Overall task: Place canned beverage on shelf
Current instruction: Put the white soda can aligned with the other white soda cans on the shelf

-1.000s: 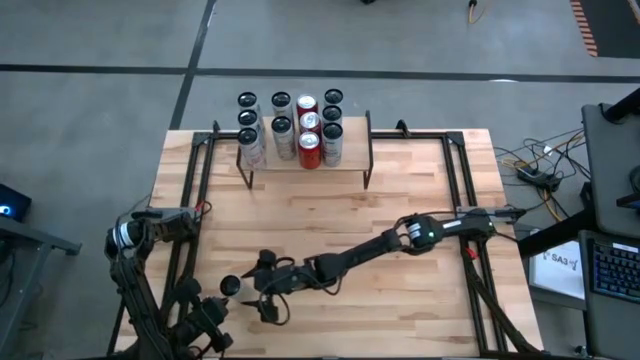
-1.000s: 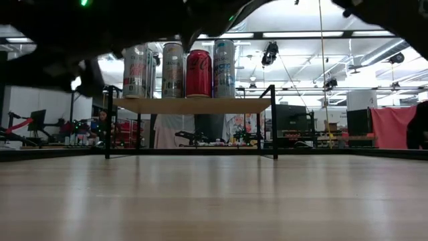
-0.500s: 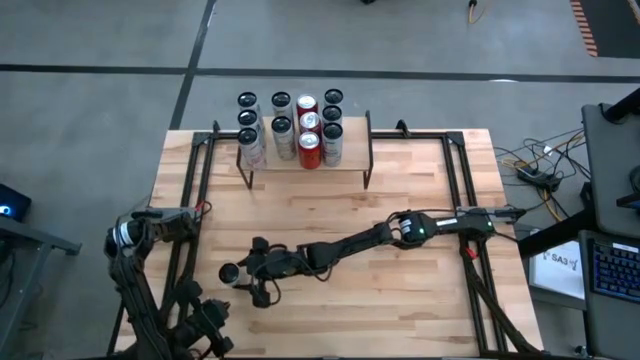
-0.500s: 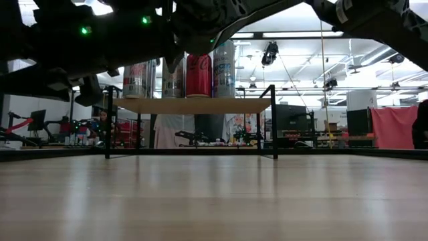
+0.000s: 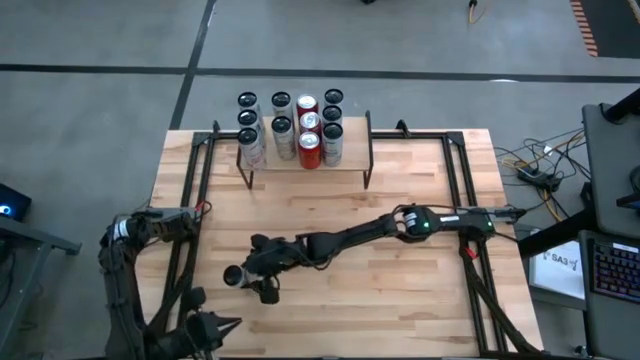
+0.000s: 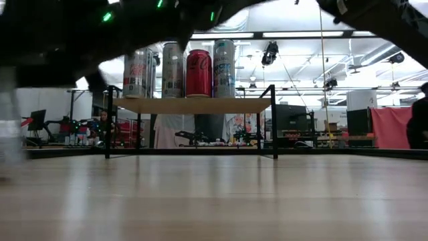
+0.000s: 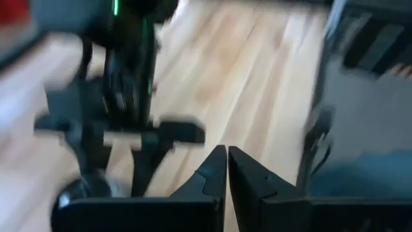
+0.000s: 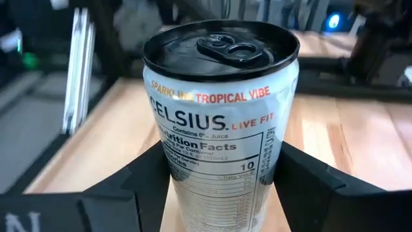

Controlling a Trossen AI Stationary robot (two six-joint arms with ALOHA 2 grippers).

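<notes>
Planks of the tabletop (image 5: 400, 190) fill the high view, with the shelf (image 5: 305, 160) at the far edge already carrying a cluster of cans (image 5: 300, 128). Since a second ago the right gripper (image 5: 252, 277) has slid from beside a can (image 5: 233, 275) near the front left corner to straddle it, so pickup is beginning; the left gripper (image 5: 205, 328) has risen at the front left edge. From the low view the shelf (image 6: 194, 105) and its standing cans (image 6: 198, 72) look unchanged, under dark arms overhead. Through the left wrist view that gripper (image 7: 227, 177) is clenched on nothing. Right wrist view: the can (image 8: 219, 122) stands upright between the fingers (image 8: 148, 177), which have narrowed and sit against its sides; whether the grip is firm I cannot tell.
</notes>
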